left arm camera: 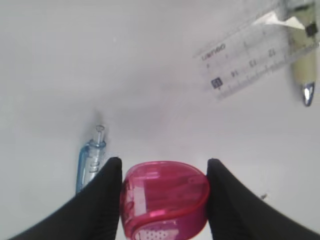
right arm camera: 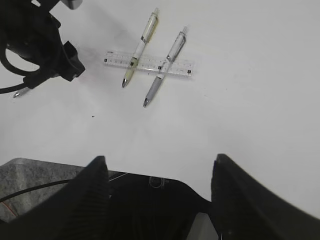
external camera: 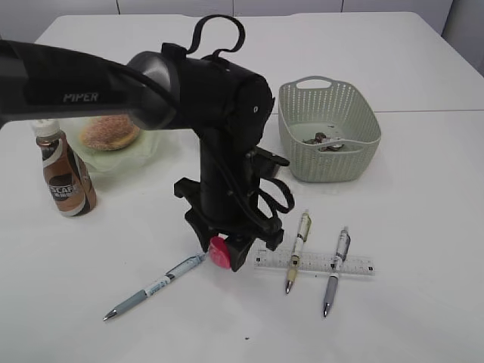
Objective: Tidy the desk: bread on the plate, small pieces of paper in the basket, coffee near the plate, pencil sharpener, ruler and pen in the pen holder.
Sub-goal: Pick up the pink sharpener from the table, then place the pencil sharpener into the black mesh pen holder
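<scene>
three pens lie on the white table (external camera: 423,151) in the near part of the scene. one blue-grey pen (external camera: 155,288) lies at a slant to the left, its far end just beside our left pincer (external camera: 223,253). two more pens, a yellowish one (external camera: 297,249) and a grey one (external camera: 336,269), lie across the clear ruler (external camera: 314,264) to the right, both touching it.

our left pincer is down at the table with its two black fingers (left arm camera: 95,205) pinching the pink pencil sharpener (left arm camera: 165,197) between them; in the left wrist view the sharpener fills the gap and both fingers press its sides. the ruler's end (left arm camera: 245,62) shows up and to the right in that view, apart from the sharpener.

our right pincer (right arm camera: 157,190) hangs well above the table, its fingers spread wide with nothing between them. below it in the right wrist view we see the ruler (right arm camera: 149,63) and the two crossing pens.

on the far left, the bread (external camera: 110,131) sits on the pale green plate (external camera: 147,147), partly hidden by the left arm. the coffee (external camera: 64,175) stands upright just beside the plate, on its near left. at the far right stands the basket (external camera: 328,128), with the small pieces of paper lying inside on its floor.
</scene>
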